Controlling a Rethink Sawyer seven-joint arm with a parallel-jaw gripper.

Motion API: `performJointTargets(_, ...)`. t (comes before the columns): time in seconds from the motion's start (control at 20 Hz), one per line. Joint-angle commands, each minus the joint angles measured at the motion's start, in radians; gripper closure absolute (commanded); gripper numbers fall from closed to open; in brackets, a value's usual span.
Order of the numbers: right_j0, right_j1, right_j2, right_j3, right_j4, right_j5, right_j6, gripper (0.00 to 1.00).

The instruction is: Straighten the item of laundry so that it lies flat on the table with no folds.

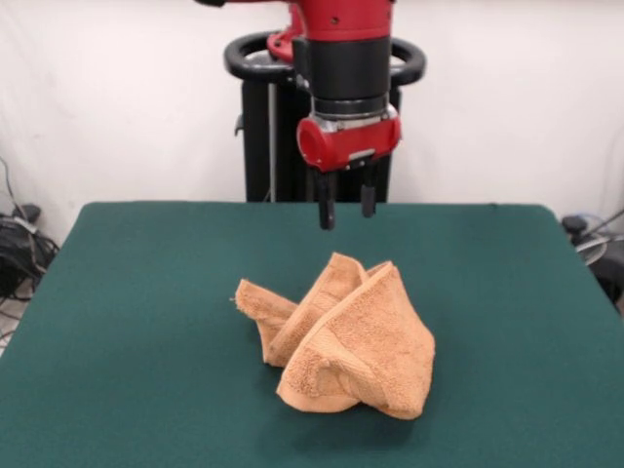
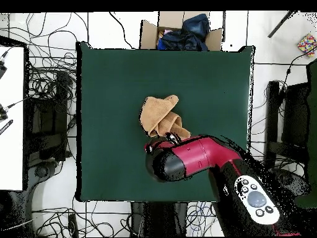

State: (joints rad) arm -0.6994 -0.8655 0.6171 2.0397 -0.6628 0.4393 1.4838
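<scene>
Front view, and the towel sits bunched up near the middle of the green table, nowhere near flat. It's heaped into a peaked mound: one thick fold bulges toward the near right, a band-like flap runs up through the centre, and a smaller corner pokes out to the left, resting on the felt. The gripper hangs above the table just beyond the towel's far edge, clear of the cloth, its two dark fingers pointing straight down with a visible gap between them and nothing held. Above them, the red wrist and black collar of the arm come down from the top.

Looking straight down, the towel shows as a crumpled tan lump around the table's centre, green felt all round it. The red arm covers the towel's edge on the robot's side. A cardboard box with dark blue cloth sits past the table's far edge.
</scene>
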Motion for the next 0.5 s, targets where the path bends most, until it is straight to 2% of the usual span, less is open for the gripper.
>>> performJointTargets(0.05, 0.02, 0.082, -0.042, -0.046, -0.059, 0.061, -0.006, 0.0)
performJointTargets(0.5, 0.032, 0.158, -0.012, -0.164, -0.039, 0.102, -0.051, 0.0)
